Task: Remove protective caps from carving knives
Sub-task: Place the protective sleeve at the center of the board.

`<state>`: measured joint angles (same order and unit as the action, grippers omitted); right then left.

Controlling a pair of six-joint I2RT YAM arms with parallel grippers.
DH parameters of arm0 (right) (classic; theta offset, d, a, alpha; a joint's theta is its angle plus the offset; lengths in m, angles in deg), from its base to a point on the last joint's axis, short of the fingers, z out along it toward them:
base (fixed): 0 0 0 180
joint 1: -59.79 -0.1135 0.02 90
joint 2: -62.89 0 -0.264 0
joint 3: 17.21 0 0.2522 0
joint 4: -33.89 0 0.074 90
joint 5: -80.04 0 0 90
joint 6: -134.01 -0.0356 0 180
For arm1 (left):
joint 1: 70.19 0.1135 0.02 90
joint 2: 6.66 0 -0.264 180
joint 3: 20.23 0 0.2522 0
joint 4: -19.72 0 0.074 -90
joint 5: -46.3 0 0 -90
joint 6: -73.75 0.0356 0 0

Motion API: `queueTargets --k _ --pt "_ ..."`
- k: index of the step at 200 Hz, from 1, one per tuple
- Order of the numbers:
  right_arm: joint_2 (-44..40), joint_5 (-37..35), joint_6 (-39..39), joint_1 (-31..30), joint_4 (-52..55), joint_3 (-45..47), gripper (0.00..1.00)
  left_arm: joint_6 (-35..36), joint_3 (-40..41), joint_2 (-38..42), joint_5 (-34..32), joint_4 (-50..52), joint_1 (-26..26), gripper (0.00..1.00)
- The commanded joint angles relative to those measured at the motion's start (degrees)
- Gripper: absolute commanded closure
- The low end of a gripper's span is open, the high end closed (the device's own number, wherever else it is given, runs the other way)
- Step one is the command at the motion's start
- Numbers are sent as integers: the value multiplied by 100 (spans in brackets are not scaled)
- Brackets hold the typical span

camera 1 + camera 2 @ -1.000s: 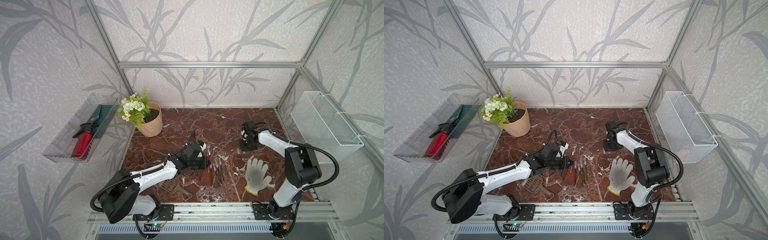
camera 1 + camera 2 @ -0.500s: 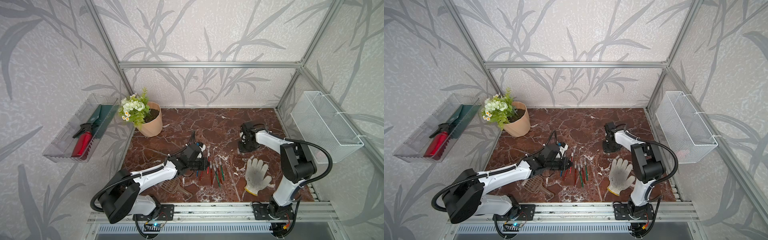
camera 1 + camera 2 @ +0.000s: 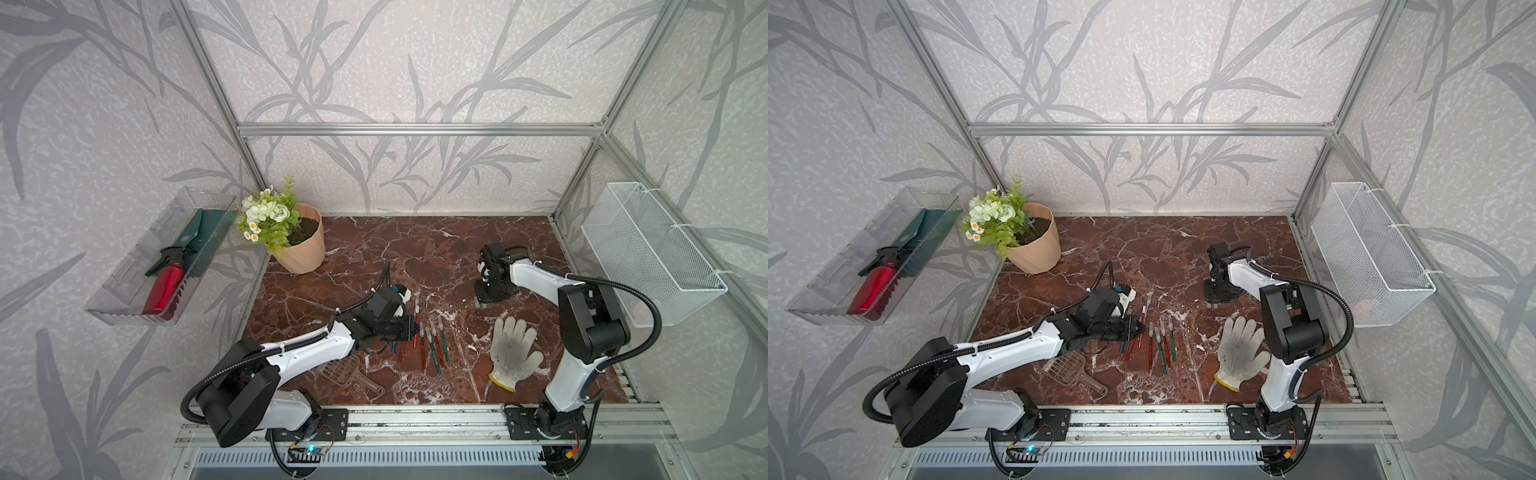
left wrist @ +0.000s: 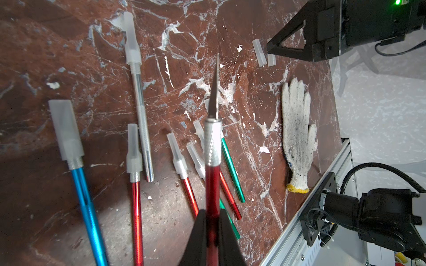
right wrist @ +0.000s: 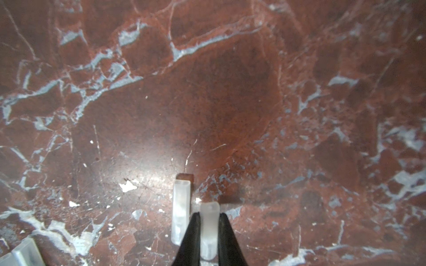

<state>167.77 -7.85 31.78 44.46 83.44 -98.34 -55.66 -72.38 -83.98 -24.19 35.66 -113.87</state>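
Red marble tabletop (image 3: 415, 249) bears carving knives (image 4: 136, 207), protective caps (image 5: 181, 207), glove (image 3: 513, 353), scoop (image 3: 345, 372) and flowerpot (image 3: 305, 245).

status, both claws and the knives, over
Left claw shut on red knife, blade bare. Right claw shut on cap, beside a loose cap. Other knives capped on the table; glove off to the side, nothing blocking.

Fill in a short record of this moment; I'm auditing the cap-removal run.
left gripper: shut on red-handled knife, blade bare
right gripper: shut on cap, low at the marble tabletop
loose cap: lying beside the held one
blue-handled knife: on tabletop, cap on
work glove: flat on tabletop
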Motion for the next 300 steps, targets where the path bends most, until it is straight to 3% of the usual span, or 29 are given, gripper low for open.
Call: queueTargets --k 1,165,300 --pt "120 81 -8 -22 -11 -144 85 74 -45 73 -79 68 44 96" --pt "174 79 -45 -22 -46 -181 78 66 -40 34 -72 30 87 97" --pt "-453 -44 -2 -31 38 30 78 -48 -31 158 -313 136 200 97"
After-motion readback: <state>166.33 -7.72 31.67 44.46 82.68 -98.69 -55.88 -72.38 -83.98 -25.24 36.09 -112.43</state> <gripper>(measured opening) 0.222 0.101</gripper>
